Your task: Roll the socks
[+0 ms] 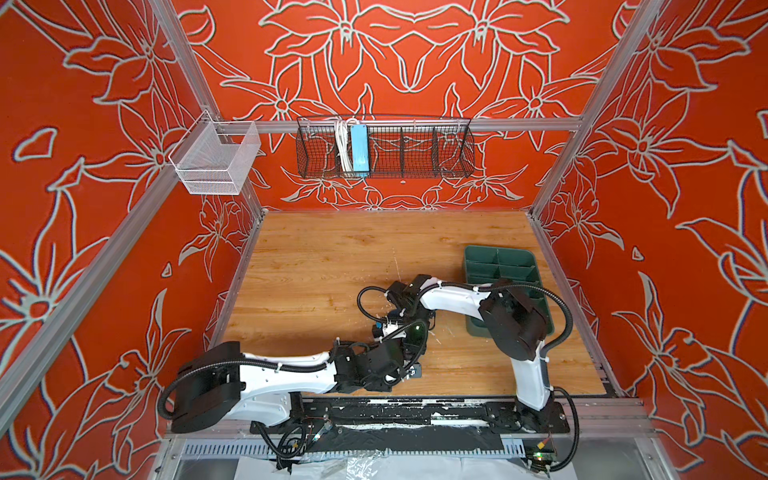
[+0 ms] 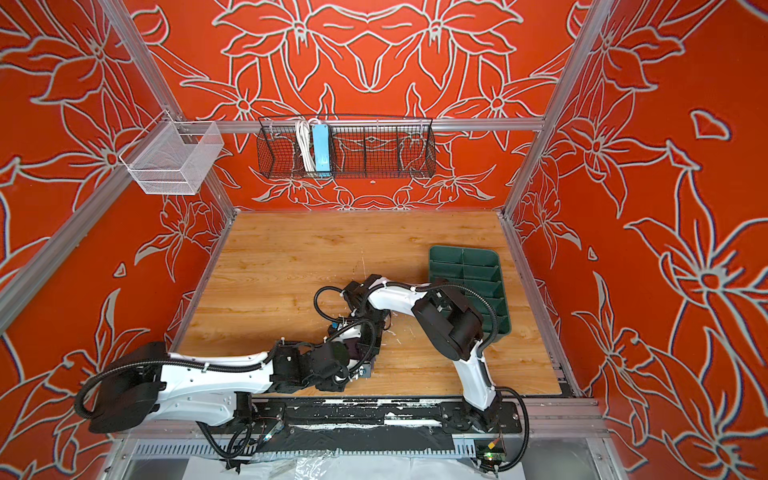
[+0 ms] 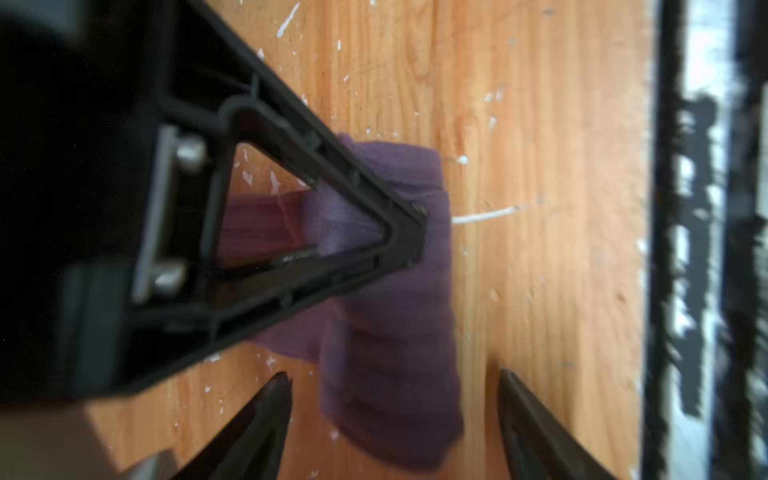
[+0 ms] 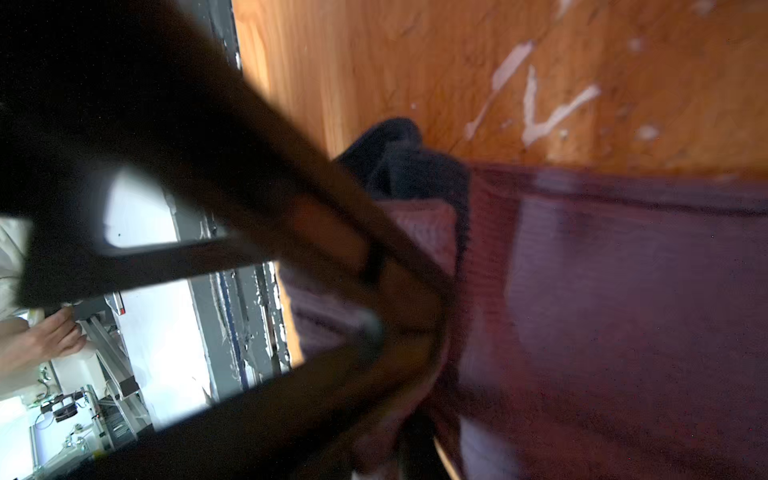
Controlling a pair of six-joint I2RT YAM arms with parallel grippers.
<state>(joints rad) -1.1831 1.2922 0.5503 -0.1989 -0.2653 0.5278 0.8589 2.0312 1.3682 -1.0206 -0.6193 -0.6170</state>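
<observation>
Wood table [image 3: 540,124]: purple sock [image 3: 395,332] lies near its front edge and black rail [image 3: 665,249]; right gripper [image 4: 434,316] clamped on folded end; left gripper [image 3: 395,374] released, fingers straddling other end, not touching. Top views: bare wood behind and left of arms, tray [image 1: 498,249] at right edge.
</observation>
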